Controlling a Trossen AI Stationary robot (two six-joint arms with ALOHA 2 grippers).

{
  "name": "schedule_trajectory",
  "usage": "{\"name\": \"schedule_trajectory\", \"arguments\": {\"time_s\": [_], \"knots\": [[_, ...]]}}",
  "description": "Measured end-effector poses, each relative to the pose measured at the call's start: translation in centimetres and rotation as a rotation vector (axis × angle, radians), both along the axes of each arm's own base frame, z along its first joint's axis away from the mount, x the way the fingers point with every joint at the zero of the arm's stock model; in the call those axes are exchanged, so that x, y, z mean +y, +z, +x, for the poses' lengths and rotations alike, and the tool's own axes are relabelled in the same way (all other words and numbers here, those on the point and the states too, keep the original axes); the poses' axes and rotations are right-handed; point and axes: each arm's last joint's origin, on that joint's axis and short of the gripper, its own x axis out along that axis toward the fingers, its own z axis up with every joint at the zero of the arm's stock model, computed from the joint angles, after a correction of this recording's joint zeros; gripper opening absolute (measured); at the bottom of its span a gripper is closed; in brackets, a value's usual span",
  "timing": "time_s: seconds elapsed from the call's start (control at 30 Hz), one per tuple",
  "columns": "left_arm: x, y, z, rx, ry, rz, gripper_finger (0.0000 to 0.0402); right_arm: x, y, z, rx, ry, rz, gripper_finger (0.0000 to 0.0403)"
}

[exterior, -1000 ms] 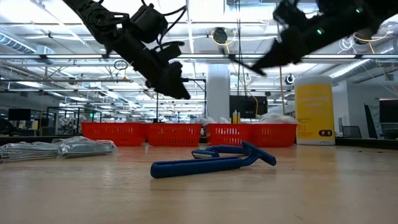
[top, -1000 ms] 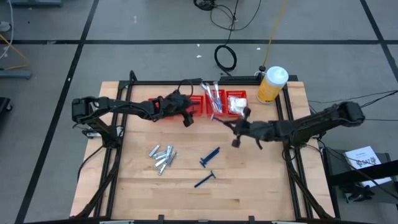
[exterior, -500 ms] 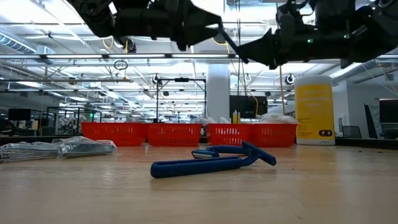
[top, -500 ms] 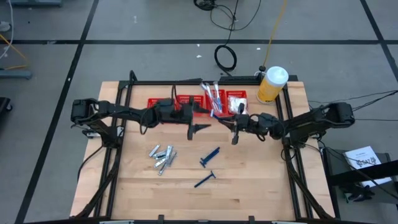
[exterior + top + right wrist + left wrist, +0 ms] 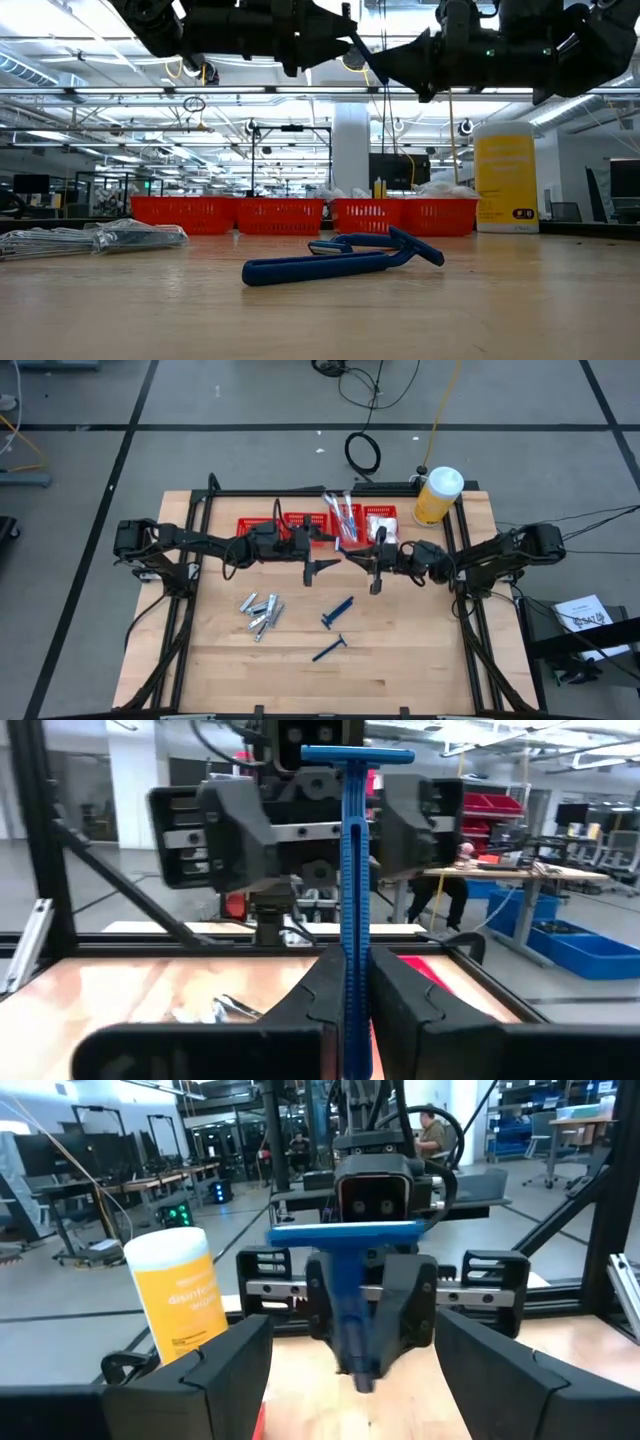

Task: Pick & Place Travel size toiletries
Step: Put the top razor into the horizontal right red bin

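My right gripper [image 5: 355, 982] hovers level over mid-table [image 5: 360, 560], shut on a dark-blue razor [image 5: 352, 870]. My left gripper [image 5: 352, 1380] faces it from the table's left [image 5: 326, 560], open. Its fingers [image 5: 205, 820] stand on either side of the razor's head [image 5: 345, 1232], apart from it. Two more blue razors [image 5: 338, 610] [image 5: 340, 262] and several silvery tubes [image 5: 260, 615] [image 5: 95, 238] lie flat on the table. White-teal sticks [image 5: 342, 515] and white packets [image 5: 380, 527] sit in the red baskets. My right gripper pinches the razor's handle [image 5: 352, 935] near its free end between its two fingers. The fingers come level from the table's right and lie along the handle. The razor sticks out beyond them, head [image 5: 357, 756] toward my left gripper, lifted clear of the table.
A row of red mesh baskets [image 5: 300, 525] [image 5: 290, 215] stands along the far side. A big yellow white-capped bottle [image 5: 437, 495] [image 5: 507, 178] is at the far right corner. Black frame rails [image 5: 190, 610] run along both sides. Bare wood lies near the front edge [image 5: 400, 660].
My left gripper has left the far baskets, moved toward the table's right, and turned from pointing down to level, facing my right gripper. My right gripper has shifted toward the table's left and tipped up to level, bringing the razor's head between the left fingers.
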Motion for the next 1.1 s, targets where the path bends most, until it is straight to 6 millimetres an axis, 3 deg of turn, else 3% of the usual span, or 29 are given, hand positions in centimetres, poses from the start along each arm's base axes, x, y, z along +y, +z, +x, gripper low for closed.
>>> {"name": "schedule_trajectory", "arguments": {"time_s": [0.17, 0.43, 0.7, 0.83, 1.1], "knots": [[0.0, 0.1, 0.0, -0.016, -0.012, 0.0, 0.0269, 0.2, 0.0, 0.0, 0.001, 0.006, -0.009, 0.0019], [0.1, -1.7, 1.3, -0.048, -0.029, -0.027, 0.0269, 0.1, 0.0, 0.0, 0.009, 0.002, -0.011, 0.0019], [0.8, -1.8, 1.3, -0.069, -0.011, -0.043, 0.0255, 0.1, -0.2, 0.0, 0.023, 0.002, -0.01, 0.0019], [1.0, -1.8, 1.3, -0.066, -0.006, -0.039, 0.0197, 0.1, -0.2, 0.1, 0.028, 0.002, -0.01, 0.0019], [0.8, -1.9, 1.3, -0.06, -0.042, 0.004, 0.0022, 0.1, -0.4, 0.1, 0.049, -0.009, -0.012, 0.0022]]}}
